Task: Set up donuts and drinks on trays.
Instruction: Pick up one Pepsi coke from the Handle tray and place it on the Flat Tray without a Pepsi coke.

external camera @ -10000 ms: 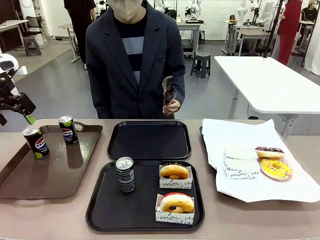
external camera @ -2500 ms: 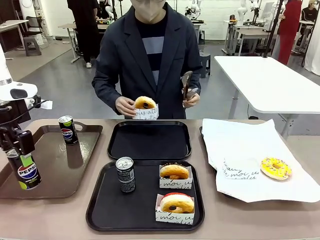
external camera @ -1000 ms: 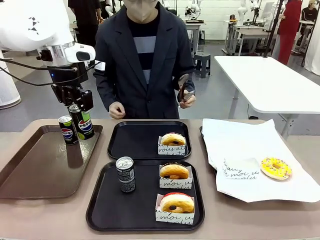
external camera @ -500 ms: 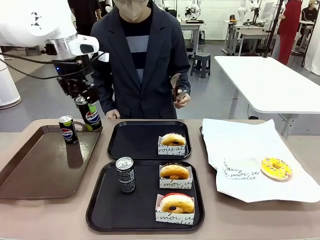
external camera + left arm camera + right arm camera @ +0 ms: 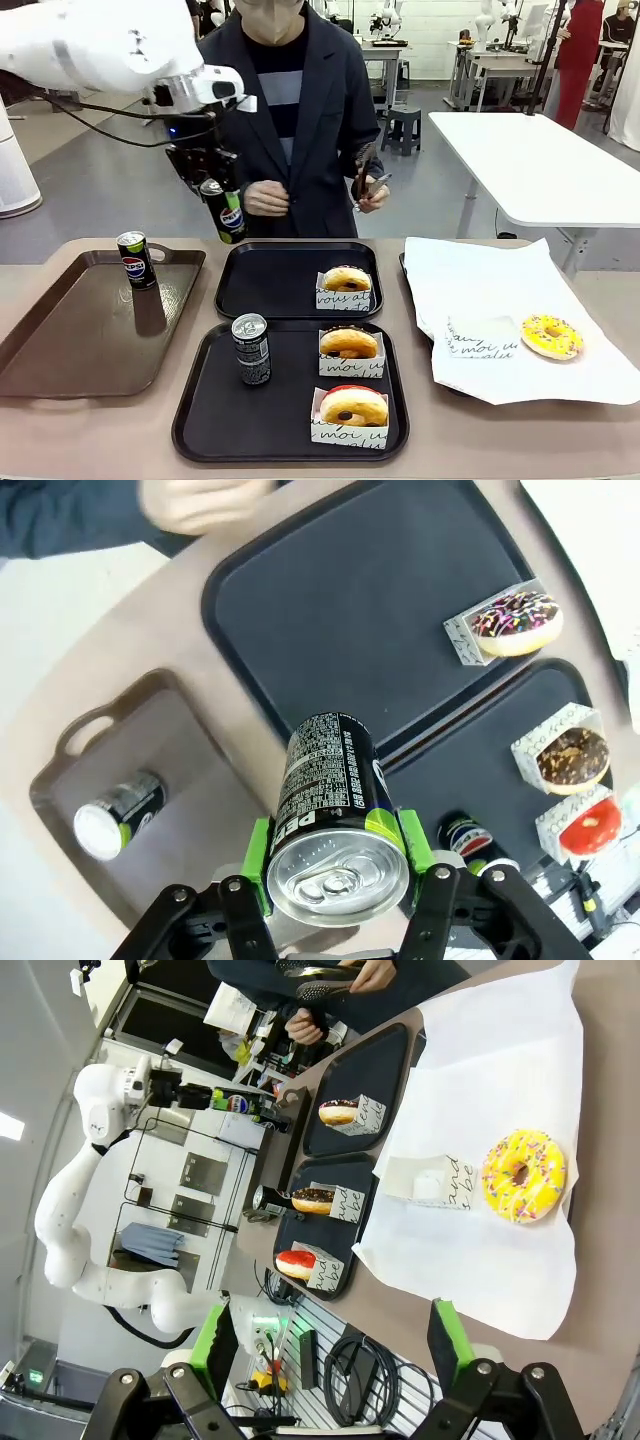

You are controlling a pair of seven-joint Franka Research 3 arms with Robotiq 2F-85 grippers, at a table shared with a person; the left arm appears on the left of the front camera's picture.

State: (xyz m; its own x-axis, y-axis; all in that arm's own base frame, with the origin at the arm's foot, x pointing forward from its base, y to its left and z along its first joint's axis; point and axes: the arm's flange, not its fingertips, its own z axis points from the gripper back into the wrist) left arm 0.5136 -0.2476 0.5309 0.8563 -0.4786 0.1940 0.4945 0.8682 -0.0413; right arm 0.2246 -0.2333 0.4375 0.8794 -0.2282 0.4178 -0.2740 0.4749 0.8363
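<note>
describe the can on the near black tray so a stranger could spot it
Find the black tray nearest the robot, holding two sleeved donuts. The can stands upright in its left half. Like the Pepsi cans elsewhere, it is black, but with its red-white-blue logo turned away from the front camera.

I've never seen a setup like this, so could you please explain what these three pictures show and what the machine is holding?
Two robot arms work at a table facing a person. One picture looks across the table; the other two come from a camera on each wrist. The left gripper holds a Pepsi can in the air; the right gripper is open and empty. The far black tray has one donut; the near black tray has two donuts and a Pepsi can. Another Pepsi can stands on the brown tray.
</note>
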